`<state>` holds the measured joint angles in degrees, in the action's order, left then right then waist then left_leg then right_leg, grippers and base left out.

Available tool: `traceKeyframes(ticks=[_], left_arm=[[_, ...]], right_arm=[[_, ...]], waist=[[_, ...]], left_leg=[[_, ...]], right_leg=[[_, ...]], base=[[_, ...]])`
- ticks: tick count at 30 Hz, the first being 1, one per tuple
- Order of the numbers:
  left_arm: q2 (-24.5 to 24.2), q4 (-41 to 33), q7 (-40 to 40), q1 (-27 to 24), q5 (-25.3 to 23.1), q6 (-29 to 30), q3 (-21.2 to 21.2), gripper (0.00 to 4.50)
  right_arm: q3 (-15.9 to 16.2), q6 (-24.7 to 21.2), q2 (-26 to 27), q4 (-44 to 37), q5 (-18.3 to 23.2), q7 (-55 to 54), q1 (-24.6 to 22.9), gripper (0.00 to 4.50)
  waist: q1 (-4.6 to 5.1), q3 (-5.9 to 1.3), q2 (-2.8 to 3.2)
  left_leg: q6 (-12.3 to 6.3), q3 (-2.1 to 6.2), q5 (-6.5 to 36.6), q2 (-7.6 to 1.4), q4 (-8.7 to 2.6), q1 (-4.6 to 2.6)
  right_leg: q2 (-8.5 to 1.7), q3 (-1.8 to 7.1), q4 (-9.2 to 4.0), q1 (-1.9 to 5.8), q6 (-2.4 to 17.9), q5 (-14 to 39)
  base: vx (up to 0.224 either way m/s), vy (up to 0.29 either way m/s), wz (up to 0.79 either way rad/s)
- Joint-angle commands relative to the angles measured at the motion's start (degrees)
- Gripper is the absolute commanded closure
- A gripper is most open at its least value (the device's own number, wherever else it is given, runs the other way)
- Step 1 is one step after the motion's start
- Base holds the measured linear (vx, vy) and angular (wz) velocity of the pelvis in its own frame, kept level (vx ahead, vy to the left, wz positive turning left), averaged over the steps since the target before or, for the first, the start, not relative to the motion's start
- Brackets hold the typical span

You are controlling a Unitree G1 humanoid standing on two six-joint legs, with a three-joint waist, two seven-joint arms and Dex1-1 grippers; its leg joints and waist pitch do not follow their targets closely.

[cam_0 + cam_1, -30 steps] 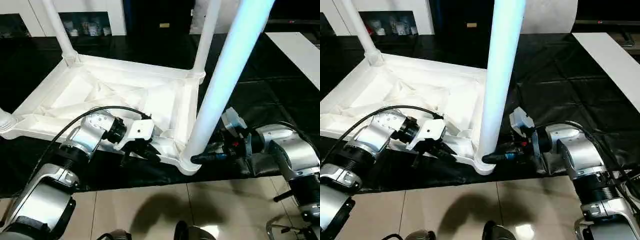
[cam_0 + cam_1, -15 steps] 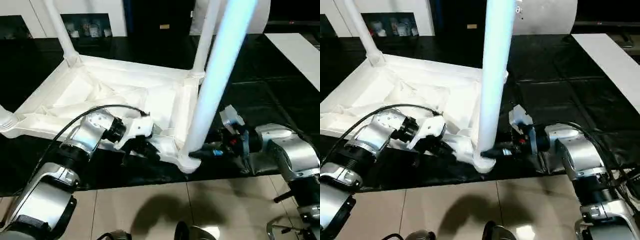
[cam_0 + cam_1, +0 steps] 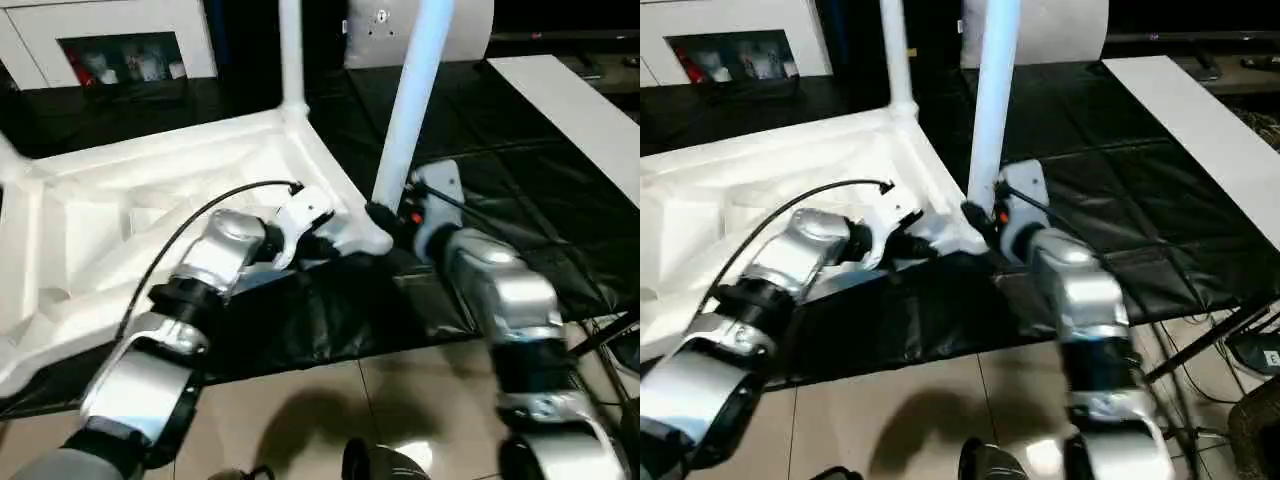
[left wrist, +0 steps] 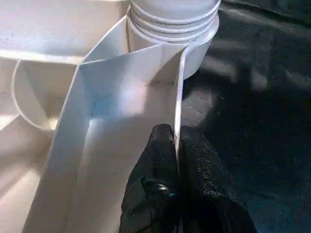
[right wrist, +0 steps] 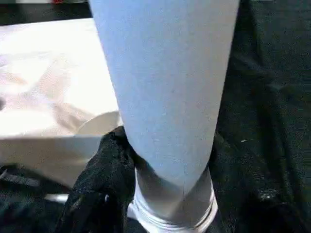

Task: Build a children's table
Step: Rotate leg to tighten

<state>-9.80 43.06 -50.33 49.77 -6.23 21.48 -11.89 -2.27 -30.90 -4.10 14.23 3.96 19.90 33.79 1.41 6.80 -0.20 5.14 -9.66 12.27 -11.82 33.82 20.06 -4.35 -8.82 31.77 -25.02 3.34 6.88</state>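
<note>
White plastic forms the children's table (image 3: 120, 210), which lies inverted on a black sheet (image 3: 520, 170) spread over a work table; its ribbed hollow underside faces upward. The near corner leg (image 3: 415, 95) stands upright in its socket; a second leg (image 3: 291, 50) stands at the corner beyond it; the base of another shows at the far left corner; the fourth corner cannot be confirmed from these views.

The left end effector (image 4: 176, 145) is closed on the thin rim wall of the tabletop, one finger on each face, just beside the near corner socket; the right end effector (image 5: 160, 194) is clamped around the base of the near corner leg, immediately above its threaded collar.

Judgement: assembly is well advanced; this leg appears seated or in final tightening; remaining work is probably confirming all legs and turning the table upright.
</note>
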Motion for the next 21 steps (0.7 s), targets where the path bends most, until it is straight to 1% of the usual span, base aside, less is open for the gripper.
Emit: traceKeyframes(ticks=[1, 2, 3, 5, 7, 8, 9, 10, 11, 12, 13, 14, 15, 16, 17, 18, 19, 20, 21], left_arm=[[3.9, -1.48, 3.81, 2.95, 1.45, -0.79, 0.84, 4.5], [3.9, -1.48, 3.81, 2.95, 1.45, -0.79, 0.84, 4.5], [3.84, -1.52, 4.0, 2.97, 1.32, -0.65, 0.79, 4.5], [2.78, -2.03, 3.11, 2.28, 0.67, -1.43, -0.18, 4.5], [1.61, -2.55, 1.92, 1.38, 0.33, -2.49, -0.8, 4.5], [1.61, -2.55, 1.92, 1.38, 0.33, -2.49, -0.8, 4.5], [1.29, -2.65, 1.64, 1.13, 0.26, -2.7, -0.89, 4.5], [0.5, -3.13, 0.1, 0.4, 0.35, -3.48, -1.23, 4.5], [-0.33, -3.43, -1.37, -0.26, 0.37, -4.18, -1.52, 4.5], [-0.99, -3.72, -2.47, -0.79, 0.4, -4.73, -1.74, 4.5], [-1.99, -4.04, -4.46, -1.49, 0.52, -5.89, -2.18, 4.5], [-1.99, -4.04, -4.46, -1.49, 0.52, -5.89, -2.18, 4.5], [-3.64, -4.23, -7.61, -2.45, 0.54, -9.49, -3.21, 4.5], [-4.61, -4.25, -9.73, -2.98, 0.56, -11.28, -3.9, 4.5], [-5.45, -4.23, -11.62, -3.44, 0.58, -12.74, -4.52, 4.5], [-5.46, -4.23, -11.65, -3.44, 0.58, -12.76, -4.53, 4.5], [-6.93, -4.65, -15.29, -4.32, 0.72, -16.14, -5.65, 4.5], [-6.93, -4.65, -15.29, -4.32, 0.72, -16.14, -5.65, 4.5], [-8.57, -5.14, -18.51, -5.0, 0.67, -18.2, -6.86, 4.5]], right_arm=[[4.65, -0.55, 5.26, 1.77, 1.57, 1.38, -0.95, 2.01], [4.65, -0.55, 5.26, 1.77, 1.57, 1.38, -0.95, 1.88], [4.09, -0.38, 5.66, 1.54, 1.76, 0.97, -1.01, 1.86], [3.52, 0.29, 5.44, 0.39, 2.06, 0.84, -1.54, 1.59], [3.07, 1.13, 4.4, -0.5, 2.51, 1.65, -2.15, 1.5], [3.07, 1.13, 4.4, -0.5, 2.51, 1.65, -2.15, 1.28], [2.94, 1.67, 4.09, -0.63, 2.67, 1.83, -2.34, 1.18], [3.07, 2.18, 2.62, -1.52, 3.21, 3.92, -3.11, 1.13], [3.37, 3.04, 0.84, -2.42, 3.67, 6.82, -3.9, 1.08], [3.65, 3.62, -0.41, -3.13, 3.98, 8.96, -4.52, 1.08], [3.95, 4.15, -2.61, -4.03, 4.32, 12.04, -5.34, 0.98], [3.95, 4.15, -2.61, -4.03, 4.32, 12.04, -5.34, 0.73], [4.16, 4.86, -6.07, -5.04, 5.15, 16.96, -6.43, 0.68], [4.12, 5.44, -8.16, -5.37, 5.68, 19.78, -6.93, 0.64], [4.04, 6.04, -9.97, -5.58, 6.16, 22.22, -7.32, 0.64], [4.04, 6.05, -10.0, -5.59, 6.17, 22.26, -7.33, 0.54], [4.97, 7.8, -13.42, -5.87, 6.28, 27.29, -8.07, 0.37], [4.97, 7.8, -13.42, -5.87, 6.28, 27.29, -8.07, 0.28], [5.96, 10.03, -17.08, -6.2, 6.82, 33.39, -8.99, 0.24]], waist=[[-0.06, -4.29, -0.09], [-0.13, -4.36, -0.04], [-0.11, -4.31, -0.05], [-0.16, -4.28, -0.02], [-0.26, -4.28, 0.02], [-0.24, -4.26, 0.08], [-0.25, -4.27, 0.05], [-0.32, -4.31, 0.06], [-0.37, -4.36, 0.01], [-0.58, -4.5, 0.47], [-0.55, -4.65, 0.19], [-0.59, -4.63, 0.17], [-0.49, -4.61, 0.2], [-0.65, -4.73, 0.04], [-0.66, -4.64, 0.04], [-0.75, -4.62, 0.1], [-0.74, -4.7, -0.26], [-0.87, -4.57, -0.18], [-0.98, -4.45, -0.03]], left_leg=[[-7.88, 0.18, 2.47, -0.19, -3.24, 0.6], [-8.41, 0.28, 2.08, -0.32, -3.26, 0.57], [-8.67, 0.28, 2.03, -0.4, -3.25, 0.58], [-9.25, 0.27, 1.98, -0.49, -3.27, 0.55], [-9.45, 0.26, 2.07, -0.5, -3.28, 0.5], [-9.46, 0.21, 2.37, -0.52, -3.28, 0.47], [-9.39, 0.21, 2.37, -0.52, -3.28, 0.5], [-9.45, 0.23, 2.27, -0.5, -3.3, 0.5], [-9.9, 0.22, 1.96, -0.54, -3.26, 0.6], [-10.1, 0.37, 1.5, -0.68, -3.24, 0.54], [-11.11, 0.34, 0.58, -0.71, -3.1, 0.65], [-11.48, 0.38, 0.15, -0.82, -3.12, 0.63], [-12.19, 0.32, -0.2, -0.77, -3.02, 0.77], [-12.76, 0.33, 0.02, -0.61, -2.93, 0.8], [-12.97, 0.26, 0.18, -0.64, -2.96, 0.76], [-13.03, 0.29, 0.5, -0.81, -2.98, 0.73], [-12.5, 0.24, 0.97, -0.79, -2.99, 0.67], [-11.77, 0.22, 1.94, -0.71, -3.06, 0.63], [-11.44, 0.21, 2.4, -0.81, -3.11, 0.6]], right_leg=[[-3.35, 3.21, -4.29, 4.9, 5.2, 21.13], [-3.38, 3.23, -4.07, 4.96, 5.86, 19.88], [-3.39, 3.29, -3.98, 4.93, 6.18, 19.28], [-3.52, 3.39, -3.81, 4.98, 7.11, 18.16], [-3.6, 3.47, -3.78, 5.02, 7.49, 17.95], [-3.62, 3.48, -3.86, 5.0, 7.57, 18.11], [-3.64, 3.5, -3.81, 5.03, 7.57, 18.04], [-3.65, 3.5, -3.77, 5.09, 7.69, 17.82], [-3.64, 3.59, -3.6, 5.22, 7.95, 16.76], [-3.8, 3.58, -3.38, 5.28, 8.31, 15.87], [-3.62, 3.64, -3.15, 5.42, 8.78, 13.4], [-3.69, 3.7, -2.95, 5.45, 9.22, 12.39], [-3.77, 3.67, -2.89, 5.39, 9.76, 11.84], [-3.69, 3.65, -2.94, 5.59, 9.52, 12.14], [-3.7, 3.71, -3.01, 5.54, 9.47, 12.36], [-3.83, 3.71, -2.99, 5.46, 9.3, 13.19], [-3.71, 3.6, -3.25, 5.39, 8.96, 14.71], [-3.74, 3.61, -3.4, 5.43, 8.39, 16.83], [-3.81, 3.66, -3.48, 5.3, 8.24, 17.62]], base=[[0.0, 0.0, 0.0], [0.0, 0.0, 0.0], [0.0, 0.0, 0.0], [0.0, 0.0, 0.0], [0.0, 0.0, 0.0], [0.0, 0.0, 0.0], [0.0, 0.0, 0.0], [0.0, 0.0, 0.0], [0.0, 0.0, 0.0], [0.0, 0.0, 0.0], [0.0, 0.0, 0.0], [0.0, 0.0, 0.0], [0.0, 0.0, 0.0], [0.0, 0.0, 0.0], [0.0, 0.0, 0.0], [0.0, 0.0, 0.0], [0.0, 0.0, 0.0], [0.0, 0.0, 0.0], [0.0, 0.0, 0.0]])
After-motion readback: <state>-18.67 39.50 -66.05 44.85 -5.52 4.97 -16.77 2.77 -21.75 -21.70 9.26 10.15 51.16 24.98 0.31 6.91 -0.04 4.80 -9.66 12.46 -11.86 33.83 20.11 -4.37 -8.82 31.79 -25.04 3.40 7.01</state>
